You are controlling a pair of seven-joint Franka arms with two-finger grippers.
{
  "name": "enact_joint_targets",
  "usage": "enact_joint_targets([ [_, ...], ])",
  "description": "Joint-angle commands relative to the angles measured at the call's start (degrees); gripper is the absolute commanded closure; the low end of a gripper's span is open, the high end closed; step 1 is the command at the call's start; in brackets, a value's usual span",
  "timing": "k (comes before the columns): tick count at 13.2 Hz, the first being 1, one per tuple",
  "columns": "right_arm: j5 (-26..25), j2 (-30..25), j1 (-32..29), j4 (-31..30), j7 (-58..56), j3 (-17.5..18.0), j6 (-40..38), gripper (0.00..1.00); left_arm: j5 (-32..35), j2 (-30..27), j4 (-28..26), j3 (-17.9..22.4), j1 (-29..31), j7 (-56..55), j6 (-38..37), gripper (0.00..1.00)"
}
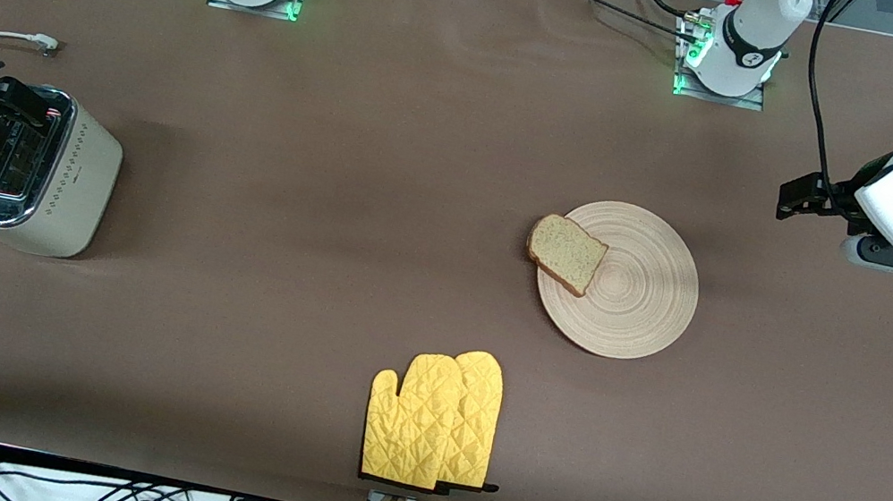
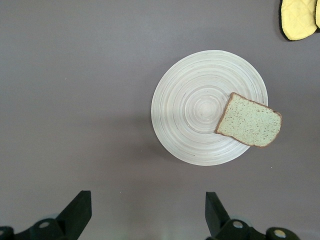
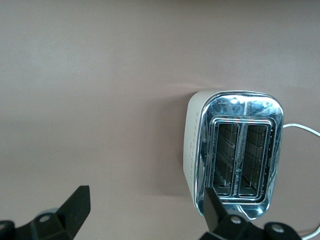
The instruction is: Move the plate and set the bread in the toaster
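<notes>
A pair of quilted yellow oven mitts (image 1: 432,421) lies flat on my brown table cover (image 1: 346,89), overlapping side by side, well apart from both my tools. Black trim edges their cuffs, which point toward the front camera's table edge.

Front camera looking down from high across table; left wrist camera overlooking plate (image 2: 207,107); right wrist camera overlooking toaster (image 3: 235,155); both shared with front.
</notes>
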Motion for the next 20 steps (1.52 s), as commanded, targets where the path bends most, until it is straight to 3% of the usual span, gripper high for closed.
enact_joint_targets([
  [1,-0.19,0.48,-0.28,1.48,0.25,0.29,-1.08,0.0,1.02,0.51,0.94,-0.04,-0.53,0.48,0.53,0.0],
  [8,-0.19,0.48,-0.37,1.48,0.25,0.2,-1.08,0.0,1.63,-0.8,-0.98,-0.92,-0.27,0.39,7.3,0.0],
  [20,-0.1,0.48,-0.46,1.48,0.07,0.11,-0.64,0.0,3.12,-1.07,-0.81,-0.75,0.0,-0.49,6.77,0.0],
])
